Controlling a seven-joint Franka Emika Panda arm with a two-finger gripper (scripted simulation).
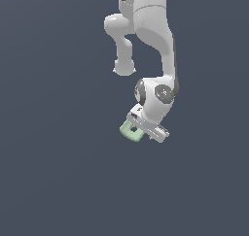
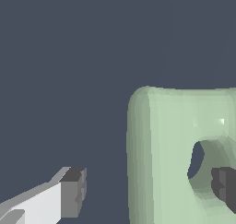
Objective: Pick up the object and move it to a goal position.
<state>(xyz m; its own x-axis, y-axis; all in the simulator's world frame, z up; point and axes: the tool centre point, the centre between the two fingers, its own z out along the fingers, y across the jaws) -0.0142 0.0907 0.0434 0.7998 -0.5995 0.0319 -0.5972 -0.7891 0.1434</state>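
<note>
Background: dark slate-blue worktop (image 1: pixel 58 181), flat and uniform, is seen filling both views; no edge or seam can be made out.

Arm: white Franka Panda arm (image 1: pixel 155 31) is seen coming down from the upper edge of the exterior view, bent at a rounded joint, with the wrist tilted toward the exterior view's left.

Claw: the claw (image 1: pixel 137 131) is carried at the lower end of the arm, angled rather than plumb. In the wrist view its two fingers are spread apart: one pale finger with a dark grey pad (image 2: pixel 73 193) is shown well clear of the block's outer side, with bare worktop between them, and the other dark pad (image 2: pixel 226 187) is seen over or inside the square hole. Nothing is pinched between them.

Object: the pale green block (image 1: pixel 129 130) is found directly beneath the claw, jutting out toward the exterior view's left from under the fingers. In the wrist view the block (image 2: pixel 161 158) is shown close up, with rounded corners and a shadowed hole through its middle.

Contact: whether the inner pad touches the hole's wall cannot be told. Whether the block lies on the worktop or is raised cannot be told either.
</note>
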